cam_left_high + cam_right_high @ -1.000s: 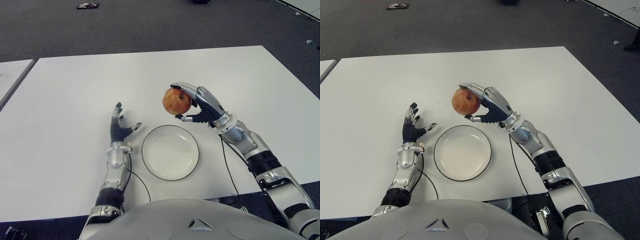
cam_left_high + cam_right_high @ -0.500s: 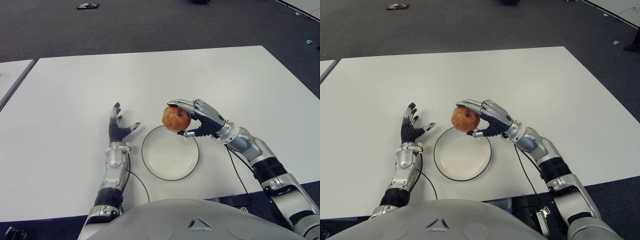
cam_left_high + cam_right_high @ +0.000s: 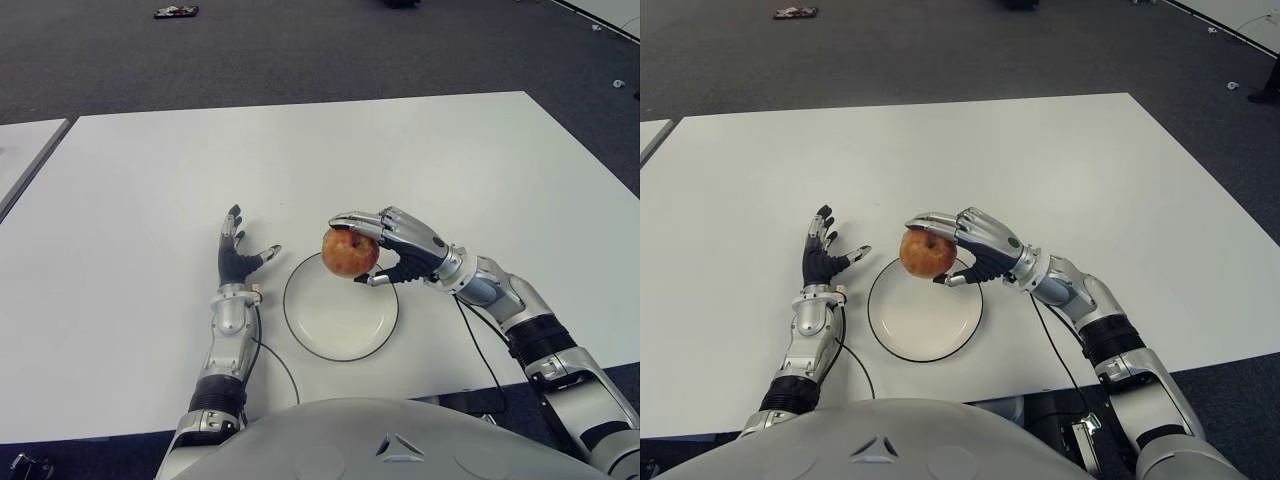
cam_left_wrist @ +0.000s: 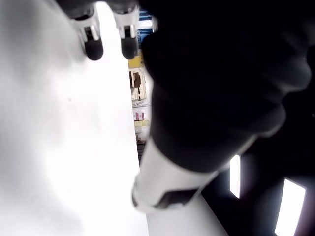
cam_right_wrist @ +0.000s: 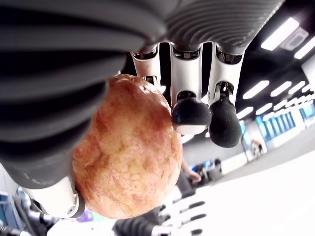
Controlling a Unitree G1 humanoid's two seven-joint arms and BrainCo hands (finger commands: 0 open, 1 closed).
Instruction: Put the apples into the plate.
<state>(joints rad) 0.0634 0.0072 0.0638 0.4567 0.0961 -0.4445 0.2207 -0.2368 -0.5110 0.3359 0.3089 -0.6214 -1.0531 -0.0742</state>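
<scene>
One apple [image 3: 350,253] pinched in right hand [image 3: 398,245] over plate [image 3: 340,345] far rim; firm, smooth, roll-prone, so grip across its middle. Left hand [image 3: 237,256] beside plate, fingers spread, empty.

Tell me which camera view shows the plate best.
The left eye view: the whole plate shows, its far rim partly behind the apple in the right hand. The right eye view matches; neither wrist view shows it.
</scene>
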